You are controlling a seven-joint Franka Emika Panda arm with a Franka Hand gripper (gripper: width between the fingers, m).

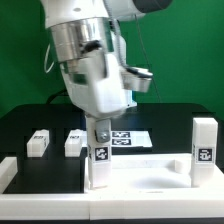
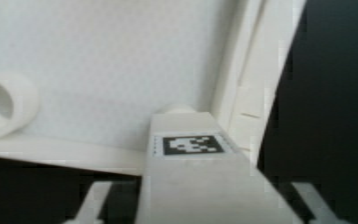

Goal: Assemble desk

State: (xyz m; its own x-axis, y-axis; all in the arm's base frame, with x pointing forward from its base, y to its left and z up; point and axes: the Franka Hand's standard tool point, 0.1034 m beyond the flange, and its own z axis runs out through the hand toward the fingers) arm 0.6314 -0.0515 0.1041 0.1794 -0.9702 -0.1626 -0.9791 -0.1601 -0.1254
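Tabletop of desk sits rim-up at front of black counter. At its corner on ext. view's left, you see hand clamped on upright leg. 2nd leg stands at opposite corner. Behind: loose leg, 4th leg lying flat, then marker board.

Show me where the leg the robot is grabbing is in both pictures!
Exterior view: the leg stands upright at the tabletop corner on the exterior view's left.
Wrist view: the leg is close up between the fingers.
Shared landmark: the leg's square tag.
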